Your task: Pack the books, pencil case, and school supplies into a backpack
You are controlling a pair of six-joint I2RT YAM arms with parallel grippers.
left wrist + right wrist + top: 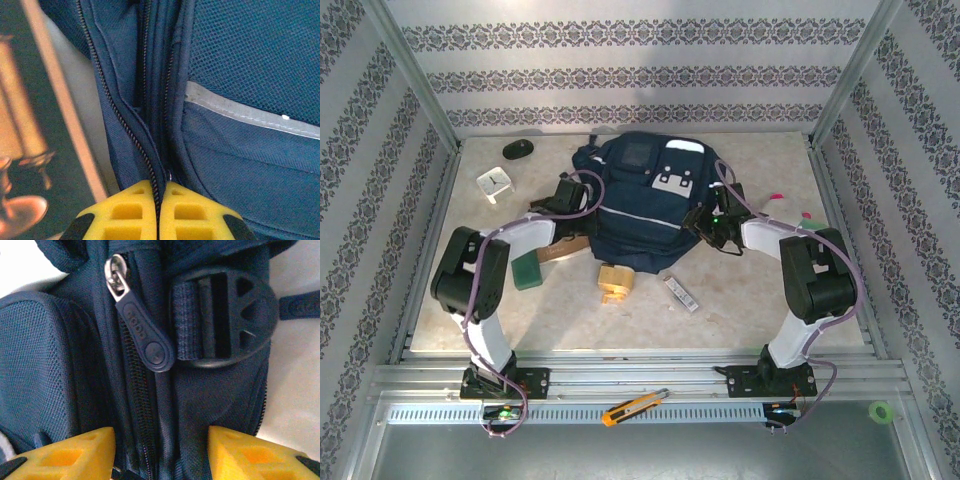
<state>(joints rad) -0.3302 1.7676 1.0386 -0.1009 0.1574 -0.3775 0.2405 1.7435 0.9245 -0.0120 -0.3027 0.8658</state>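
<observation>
Flanking the backpack (640,205): left gripper (159,200) jaws pressed together, right gripper (161,450) jaws part open over the fabric.

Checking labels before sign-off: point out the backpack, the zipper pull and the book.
backpack (640,215): top external view, its navy front panel.
zipper pull (145,335): right wrist view, its dark rubber tab.
book (30,150): left wrist view, its dark picture cover.

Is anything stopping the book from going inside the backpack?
Not the zipper. The backpack looks unzipped there: the left wrist view shows its zipper open, tooth rows apart, right beside the book. The left gripper is pinched shut on that zipper line.
</observation>
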